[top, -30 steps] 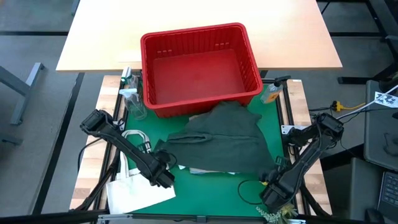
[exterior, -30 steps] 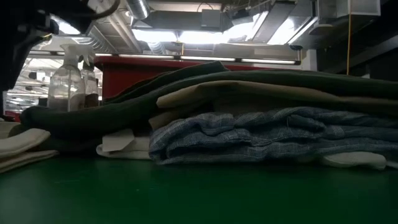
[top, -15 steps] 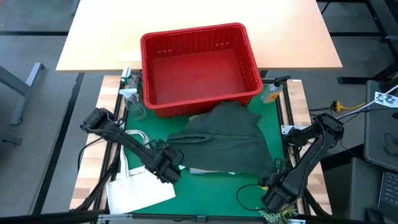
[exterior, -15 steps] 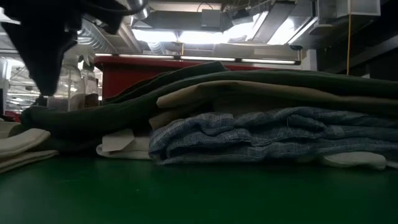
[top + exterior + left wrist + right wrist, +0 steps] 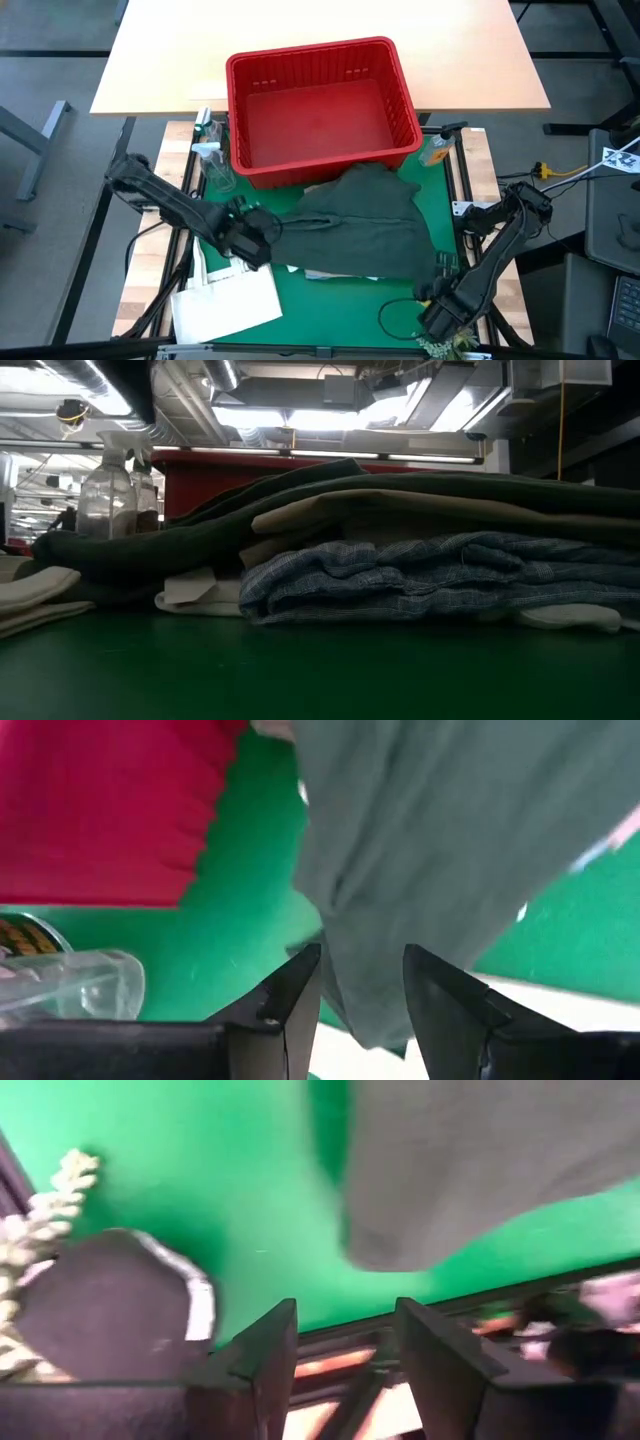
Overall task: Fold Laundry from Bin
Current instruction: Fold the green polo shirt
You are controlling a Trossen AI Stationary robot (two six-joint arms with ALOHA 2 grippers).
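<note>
The laundry lies stacked on the green mat (image 5: 340, 300) in front of the red bin (image 5: 320, 110), which holds nothing that shows. The dark green garment (image 5: 360, 225) is on top. In the low view, beige cloth (image 5: 400, 510) and blue-striped cloth (image 5: 430, 575) lie under it, with white cloth (image 5: 40, 595) at the left. My left gripper (image 5: 252, 238) hovers open above the green garment's left end (image 5: 400, 920). My right gripper (image 5: 438, 310) stands open over the mat near the garment's near right corner (image 5: 480, 1160). Neither holds anything.
A white tote bag (image 5: 225, 300) lies on the near left of the table, beside the left arm. Two clear spray bottles (image 5: 212, 155) stand left of the bin. An orange-labelled bottle (image 5: 437, 150) stands to its right. A small plant sprig (image 5: 45, 1220) sits by the right gripper.
My left gripper has risen and gone from over the tote bag toward the table's far edge, ending above the green garment's left end. In the low view its dark shape has gone up to the top of the picture. The stack has not moved.
</note>
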